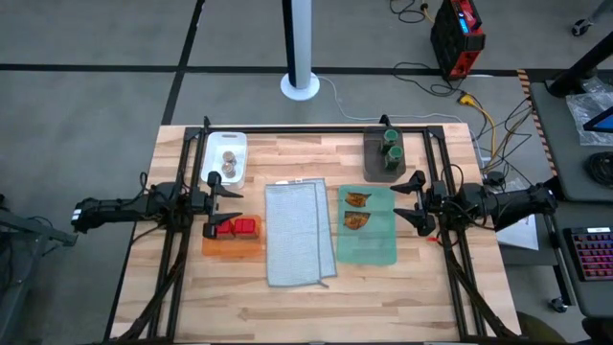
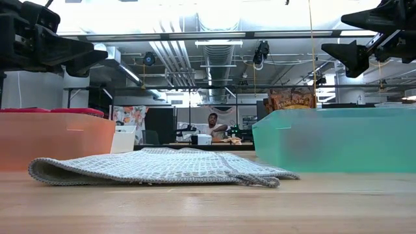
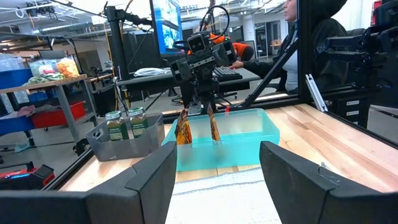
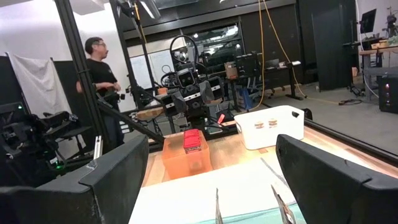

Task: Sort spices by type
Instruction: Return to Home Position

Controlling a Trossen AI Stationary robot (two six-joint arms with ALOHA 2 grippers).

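Spices are sitting paired: red boxy containers (image 1: 245, 227) in the translucent orange bin (image 1: 230, 249), clear greyish shakers (image 1: 229, 171) in the white tray (image 1: 226, 136), green-topped jars (image 1: 393, 152) in the dark grey bin (image 1: 375, 165), shiny orange-brown packets (image 1: 357, 199) in the green bin (image 1: 366, 249), while left gripper (image 1: 222, 209) and right gripper (image 1: 400, 203) are hovering spread open, empty.

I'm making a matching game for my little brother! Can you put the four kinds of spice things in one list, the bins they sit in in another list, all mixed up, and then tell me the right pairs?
Things:
1. red cans
2. green-topped jars
3. clear shakers
4. orange-brown packets

Places:
A. teal bin
B. white bin
C. orange bin
D. dark grey bin

Right pairs: 1-C, 2-D, 3-B, 4-A.
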